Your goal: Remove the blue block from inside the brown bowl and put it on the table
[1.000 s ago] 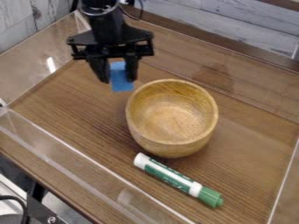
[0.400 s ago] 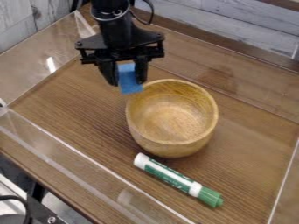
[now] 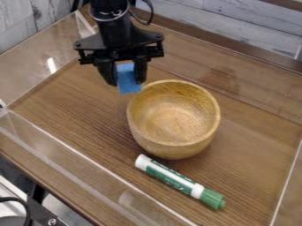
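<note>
While gripping the blue block (image 3: pixel 127 78), fingers (image 3: pixel 109 71) point downward.

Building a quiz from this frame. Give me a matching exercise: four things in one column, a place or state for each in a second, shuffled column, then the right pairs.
Things:
1. blue block
2. brown bowl
3. marker
4. gripper

Places or states:
A. lying on the table in front of the bowl, toward the near edge
B. empty, standing upright on the table
C. held above the table, beside the bowl's far left rim
D. shut, pointing steeply down

Pairs: 1-C, 2-B, 3-A, 4-D
</note>
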Available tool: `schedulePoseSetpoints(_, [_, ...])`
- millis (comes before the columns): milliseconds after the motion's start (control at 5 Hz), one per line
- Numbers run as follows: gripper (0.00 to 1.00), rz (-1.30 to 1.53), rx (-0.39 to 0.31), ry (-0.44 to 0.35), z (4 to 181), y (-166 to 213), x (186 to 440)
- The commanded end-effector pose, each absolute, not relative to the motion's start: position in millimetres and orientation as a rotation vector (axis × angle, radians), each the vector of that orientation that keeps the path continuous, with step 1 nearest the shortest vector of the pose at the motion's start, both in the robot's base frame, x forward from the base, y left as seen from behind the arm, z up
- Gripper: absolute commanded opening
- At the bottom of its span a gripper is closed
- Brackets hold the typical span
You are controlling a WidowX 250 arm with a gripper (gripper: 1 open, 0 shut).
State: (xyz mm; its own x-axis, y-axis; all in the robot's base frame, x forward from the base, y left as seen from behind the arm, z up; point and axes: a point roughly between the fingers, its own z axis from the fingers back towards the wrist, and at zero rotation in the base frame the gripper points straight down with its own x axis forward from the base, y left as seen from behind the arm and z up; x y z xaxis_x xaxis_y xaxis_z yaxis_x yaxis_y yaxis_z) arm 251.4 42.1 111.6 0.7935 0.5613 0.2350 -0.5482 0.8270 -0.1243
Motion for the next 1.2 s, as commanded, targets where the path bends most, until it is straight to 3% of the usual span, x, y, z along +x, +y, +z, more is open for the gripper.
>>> schedulePoseSetpoints(0, [0.00,0.598,-0.049,-0.341,127.1,42.8,255.9])
schedulePoseSetpoints(1000, [0.00,0.493,0.031,-0.346,97.5,78.5,229.9])
